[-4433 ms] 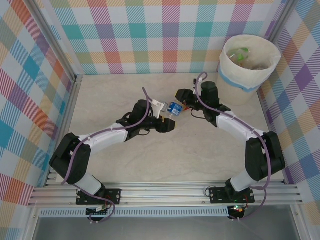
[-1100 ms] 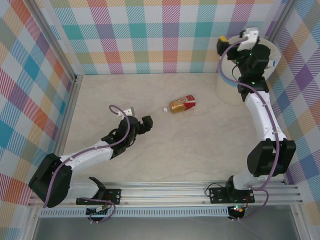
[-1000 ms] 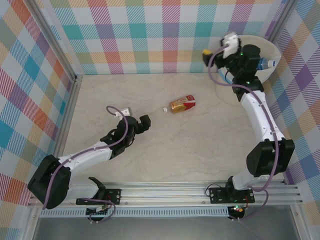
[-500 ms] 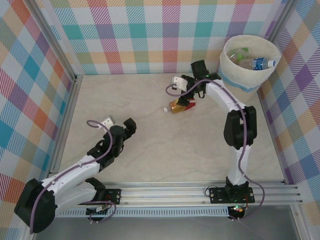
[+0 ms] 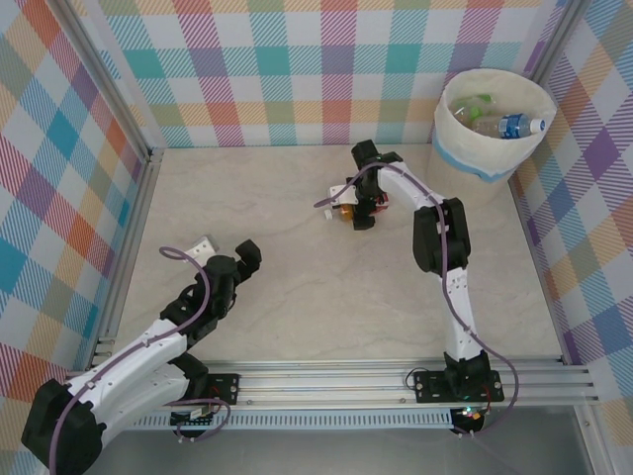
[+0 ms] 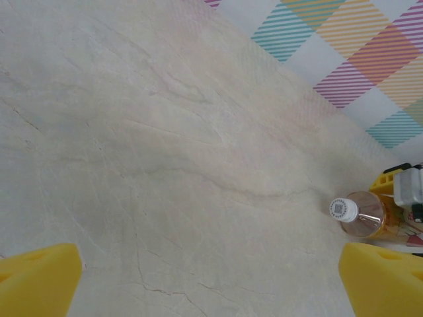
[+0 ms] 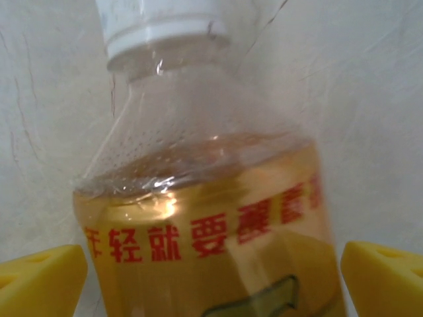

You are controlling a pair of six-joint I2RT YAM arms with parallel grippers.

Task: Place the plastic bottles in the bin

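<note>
Bottle: amber bottle (image 7: 205, 218) with a white cap, lying on the table (image 5: 297, 317) — right between the right gripper (image 7: 211, 274) pads.
Right gripper: jaws wide, straddling it — not clamped.
Left gripper (image 5: 235, 259): wide open, empty, well apart.

**Colleague:** What is the table carrying right now?

**Operator:** I am looking down on a pale, marble-patterned table (image 5: 297, 297). One bottle (image 6: 362, 215) is lying on its side toward the far middle, with its white cap pointing left in the overhead view.

**Colleague:** What is it looking like up close?

**Operator:** I am seeing clear plastic holding amber liquid, with red characters running across its body.

**Colleague:** Is anything else sitting there?

**Operator:** A round white bin (image 5: 460, 158) with a light blue band is standing upright in the far right corner, apart from the bottle.
</note>
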